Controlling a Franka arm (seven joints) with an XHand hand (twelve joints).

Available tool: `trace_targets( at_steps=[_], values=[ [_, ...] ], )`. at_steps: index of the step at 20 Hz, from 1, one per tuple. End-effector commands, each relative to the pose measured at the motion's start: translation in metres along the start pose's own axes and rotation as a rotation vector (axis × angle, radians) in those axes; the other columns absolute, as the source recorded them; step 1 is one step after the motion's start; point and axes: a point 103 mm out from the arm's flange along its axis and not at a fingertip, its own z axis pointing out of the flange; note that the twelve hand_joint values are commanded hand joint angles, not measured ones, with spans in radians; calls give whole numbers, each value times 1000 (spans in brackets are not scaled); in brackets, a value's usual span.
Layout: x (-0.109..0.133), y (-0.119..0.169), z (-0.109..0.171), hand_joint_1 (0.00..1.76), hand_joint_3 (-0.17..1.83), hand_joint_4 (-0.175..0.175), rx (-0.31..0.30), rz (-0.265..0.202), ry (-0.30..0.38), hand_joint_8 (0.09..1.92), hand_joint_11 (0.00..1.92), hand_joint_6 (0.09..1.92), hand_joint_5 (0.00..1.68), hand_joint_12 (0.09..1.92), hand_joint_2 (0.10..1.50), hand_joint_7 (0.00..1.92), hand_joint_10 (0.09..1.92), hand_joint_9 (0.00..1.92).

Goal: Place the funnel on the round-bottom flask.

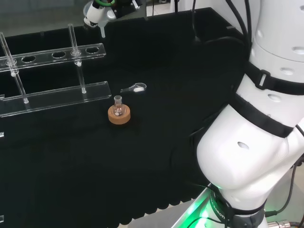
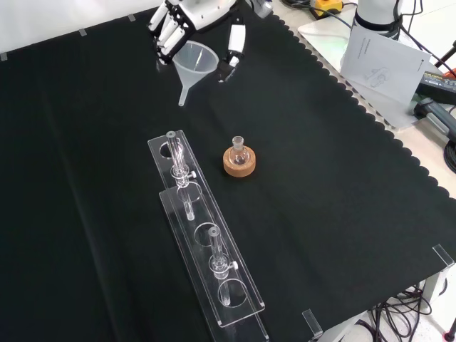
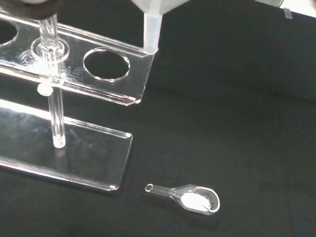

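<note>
Head view: the hand holds the funnel aloft, far beyond the round-bottom flask on its cork ring.

Front view: fingers curl around the funnel's cone — the flask stands well below them.

Wrist view: the stem hangs near the clear rack — it may snag there.

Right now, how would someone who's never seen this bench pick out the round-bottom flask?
Find the long clear rack on the black cloth in the front view. Just right of its far end stands the round-bottom flask, small and clear, the one piece seated in a cork ring.
</note>
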Motion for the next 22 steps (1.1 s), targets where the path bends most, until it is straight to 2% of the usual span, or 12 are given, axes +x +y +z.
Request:
trace_targets(
  at_steps=[1,6,9,22],
  values=[
    [-6,-39,30,799,537,-84,66,51,5,839,522,443,411,1291,787,549,747,1035],
    [-4,-49,43,791,542,-84,104,68,-11,843,517,423,402,1292,784,544,753,1024],
    [1,-54,53,787,544,-83,126,95,-18,842,513,413,399,1293,783,540,754,1017],
    [12,-64,109,771,553,-82,213,54,76,841,505,386,418,1297,785,528,762,1003]
  ],
)
